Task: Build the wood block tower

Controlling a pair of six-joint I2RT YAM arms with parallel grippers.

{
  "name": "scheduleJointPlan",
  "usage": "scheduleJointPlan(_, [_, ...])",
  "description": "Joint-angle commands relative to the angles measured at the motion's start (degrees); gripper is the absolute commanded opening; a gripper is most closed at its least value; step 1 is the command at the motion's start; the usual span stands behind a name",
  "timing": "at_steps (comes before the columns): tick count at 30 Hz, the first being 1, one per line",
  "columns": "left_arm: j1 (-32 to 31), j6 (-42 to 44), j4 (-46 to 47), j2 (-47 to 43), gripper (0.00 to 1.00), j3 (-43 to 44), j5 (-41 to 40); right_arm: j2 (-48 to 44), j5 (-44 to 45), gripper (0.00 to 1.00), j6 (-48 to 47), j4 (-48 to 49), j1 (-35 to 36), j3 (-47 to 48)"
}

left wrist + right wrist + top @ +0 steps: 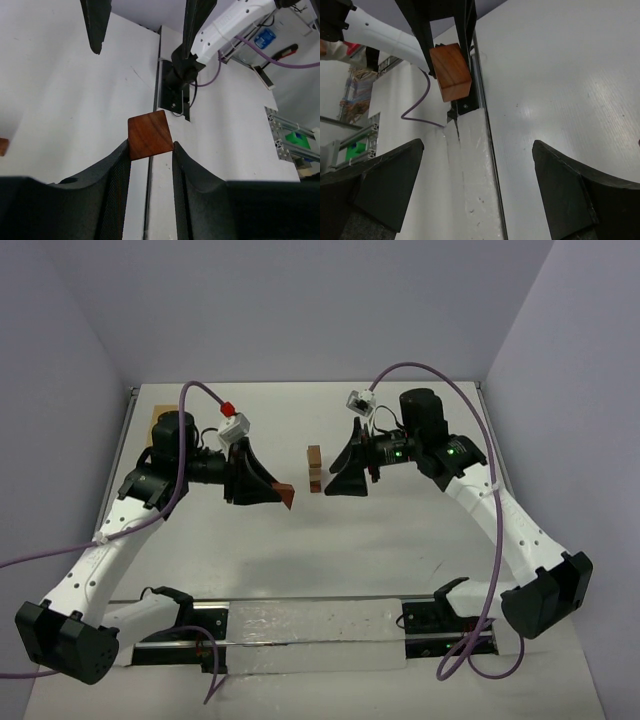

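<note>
Well clear of the edges of the table (420, 540), the tower (314, 470), a narrow tan-and-reddish stack, stands mid-table. Just left, the left gripper (150, 150) pinches a reddish-brown block (149, 134); just right, the right gripper (477, 145) hangs spread wide.

A robotics lab test cell: a white worktop (400, 560) boxed in by plain pale walls (300, 300), with two white arms (105, 545) bolted to a rail (210, 611) at its near edge. Purple cables (181, 465) trail from them, and aluminium framing (276, 131) stands beyond
</note>
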Motion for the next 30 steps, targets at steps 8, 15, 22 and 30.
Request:
scheduleJointPlan(8, [-0.1,-4.1,9.0,-0.7,0.00,-1.7,6.5,6.1,5.2,0.93,6.8,5.0,6.4,7.9])
scheduleJointPlan(15, [-0.1,-4.6,9.9,-0.9,0.00,-2.0,6.3,8.9,5.0,0.92,7.9,5.1,9.1,9.9])
scheduleJointPlan(22, [-0.1,-5.9,11.4,-0.9,0.00,-2.5,6.2,7.9,-0.8,0.90,8.9,9.1,9.8,8.9])
scheduleJointPlan(30, [-0.1,-14.8,21.3,-1.0,0.00,-4.7,7.8,5.4,-1.2,0.91,8.8,13.3,10.4,5.6])
